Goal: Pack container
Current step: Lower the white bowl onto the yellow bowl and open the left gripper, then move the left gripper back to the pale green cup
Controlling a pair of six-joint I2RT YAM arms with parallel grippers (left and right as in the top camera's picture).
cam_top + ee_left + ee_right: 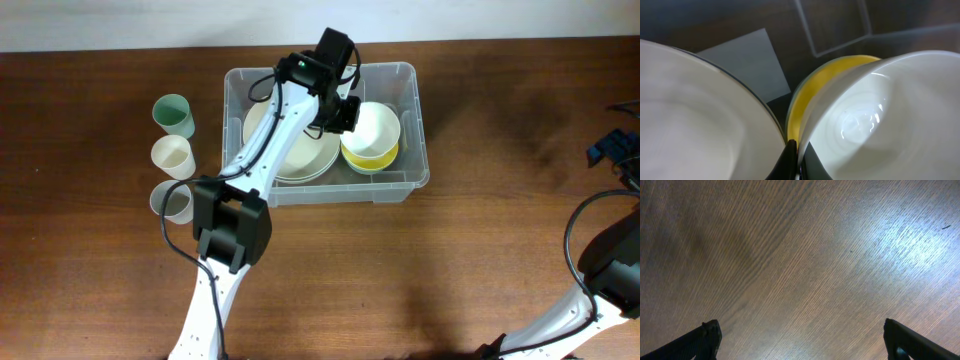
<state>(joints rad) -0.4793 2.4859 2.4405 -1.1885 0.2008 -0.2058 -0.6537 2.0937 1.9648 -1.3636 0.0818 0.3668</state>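
Note:
The clear container (420, 130) stands at the table's back centre. Its white base label shows in the left wrist view (742, 55). Inside on the left lie stacked white plates (300, 155), seen close in the left wrist view (700, 115). On the right a white bowl (375, 125) is held just over a yellow bowl (370, 157). My left gripper (345, 112) reaches into the container. Its fingers (796, 160) are shut on the white bowl's (880, 115) rim, with the yellow bowl (807, 97) just behind. My right gripper (800, 340) is open and empty over bare wood, at the overhead view's right edge (610, 150).
Three cups stand in a column left of the container: a green one (172, 113), a cream one (171, 155) and a pale one (170, 200). The left arm crosses over the container's left half. The table (480, 260) is dark wood.

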